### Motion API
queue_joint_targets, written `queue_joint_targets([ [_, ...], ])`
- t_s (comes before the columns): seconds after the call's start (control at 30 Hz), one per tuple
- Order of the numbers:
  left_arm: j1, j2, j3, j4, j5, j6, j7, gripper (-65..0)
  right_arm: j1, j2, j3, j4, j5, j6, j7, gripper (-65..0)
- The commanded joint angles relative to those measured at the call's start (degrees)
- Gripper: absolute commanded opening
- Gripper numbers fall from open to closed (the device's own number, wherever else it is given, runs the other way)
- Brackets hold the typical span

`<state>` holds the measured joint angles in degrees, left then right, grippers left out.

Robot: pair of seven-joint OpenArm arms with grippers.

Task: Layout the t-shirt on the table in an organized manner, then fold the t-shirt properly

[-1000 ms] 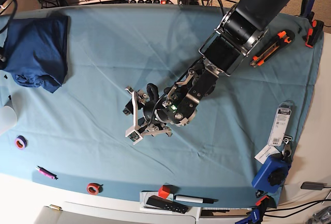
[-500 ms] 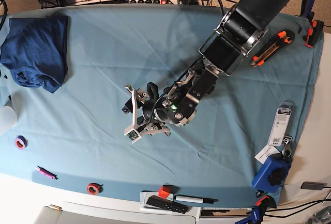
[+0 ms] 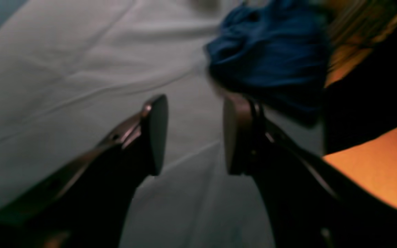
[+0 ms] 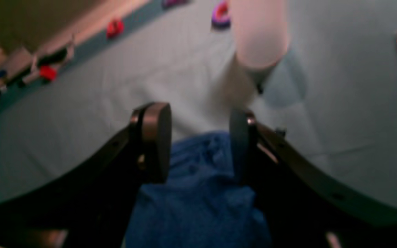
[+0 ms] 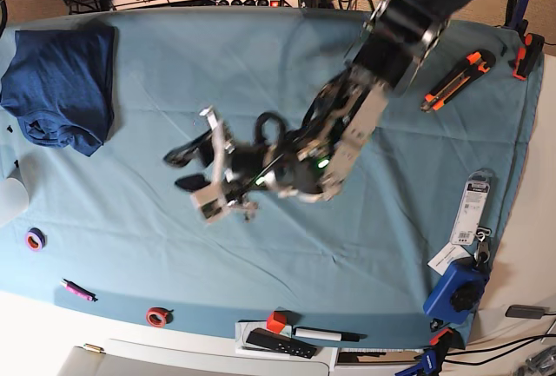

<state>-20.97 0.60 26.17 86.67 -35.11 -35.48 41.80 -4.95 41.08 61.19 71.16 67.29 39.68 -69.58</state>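
The dark navy t-shirt lies bunched and partly folded at the far left corner of the teal-covered table. My left gripper is mid-table, well to the right of the t-shirt, blurred by motion. In the left wrist view my left gripper is open over bare cloth, with the t-shirt ahead and to the right. In the right wrist view my right gripper stands open, and t-shirt fabric lies beneath and between its fingers. The right arm is almost entirely outside the base view.
A white cylinder stands just in front of the t-shirt, with a purple tape ring nearby. A pink marker and a red tape ring lie near the front edge. At the right are an orange knife and a blue clamp.
My left arm has risen higher over the table, and its wrist has turned. The t-shirt stays in its corner.
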Motion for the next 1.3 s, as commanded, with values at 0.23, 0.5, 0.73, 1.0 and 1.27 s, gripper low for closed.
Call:
queue_joint_targets([
  [0.23, 11.7, -5.9, -11.3, 14.6, -6.3, -4.5, -1.0, -40.7, -5.0, 1.3, 2.3, 17.0, 2.8, 0.3, 0.2, -38.1],
  [0.5, 26.5, -10.3, -25.9, 23.4, -12.2, -4.5, -0.2, -40.7, -11.7, -7.0, 2.2, 28.7, 5.2, 0.3, -0.4, -38.1],
  [0.73, 37.6, -10.3, -38.1, 26.0, -22.9, -4.5, 6.6, -40.7, -17.3, -14.5, 2.2, 29.0, 8.6, 0.3, -3.5, -38.1],
  [1.0, 47.5, -10.3, -45.4, 26.0, -36.3, -4.5, 18.5, -40.7, -21.3, -22.1, 2.2, 29.0, 17.7, 0.3, -10.4, -38.1],
  [1.27, 55.0, -16.5, -47.5, 26.0, -48.0, -4.5, 30.5, -40.7, -26.7, -22.8, 0.8, 29.0, 17.7, 0.3, -10.4, -38.1],
])
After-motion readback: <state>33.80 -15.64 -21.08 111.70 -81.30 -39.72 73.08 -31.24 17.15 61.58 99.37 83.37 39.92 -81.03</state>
